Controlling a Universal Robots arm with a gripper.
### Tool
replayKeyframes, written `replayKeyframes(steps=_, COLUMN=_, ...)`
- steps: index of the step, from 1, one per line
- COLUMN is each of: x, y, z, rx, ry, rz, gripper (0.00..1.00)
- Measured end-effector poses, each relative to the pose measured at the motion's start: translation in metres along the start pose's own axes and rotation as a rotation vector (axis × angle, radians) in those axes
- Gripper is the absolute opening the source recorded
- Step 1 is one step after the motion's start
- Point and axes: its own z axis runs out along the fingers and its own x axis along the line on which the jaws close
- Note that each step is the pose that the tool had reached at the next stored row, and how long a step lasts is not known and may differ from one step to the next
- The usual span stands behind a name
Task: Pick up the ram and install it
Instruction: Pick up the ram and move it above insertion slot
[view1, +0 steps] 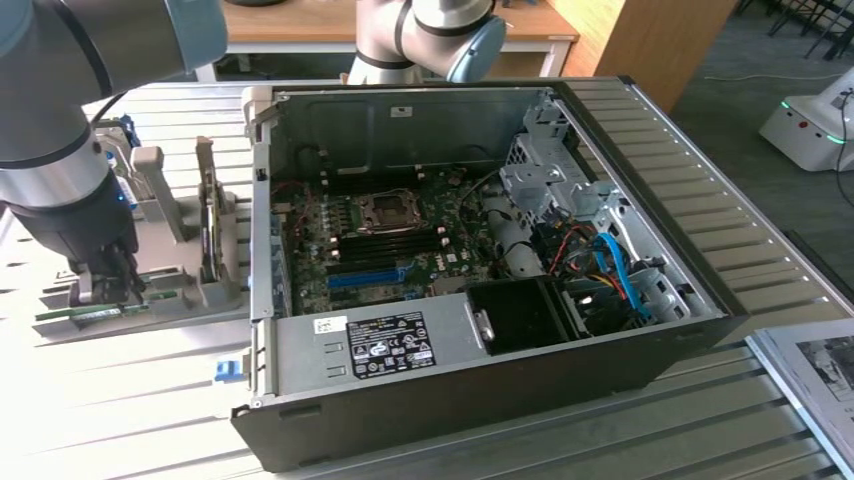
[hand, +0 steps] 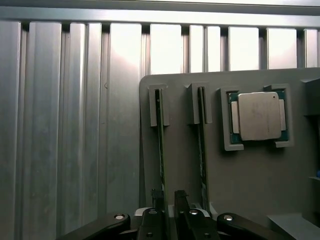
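Note:
The ram (hand: 160, 145) is a thin green stick standing on edge in a slot of the grey holder plate (hand: 240, 180). A twin stick (hand: 201, 145) stands in the slot beside it. My gripper (hand: 169, 202) hangs just over the middle of the ram. Its two dark fingers are a narrow gap apart, and nothing shows between them. In the exterior view my gripper (view1: 114, 290) is low over the holder at the exterior view's left, right by the green ram (view1: 78, 313).
The open computer case (view1: 694, 300) lies to the exterior view's right of the holder, with its motherboard (view1: 387, 250) and blue slot (view1: 363, 277) exposed. A processor chip (hand: 257, 116) sits in a pocket of the holder. The slatted metal table (hand: 70, 150) surrounds everything.

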Motion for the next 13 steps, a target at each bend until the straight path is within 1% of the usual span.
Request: replayKeyframes(steps=13, x=-0.0002, y=-0.0001, z=0.003, rx=0.0, ry=0.0, rz=0.0, gripper=0.23)
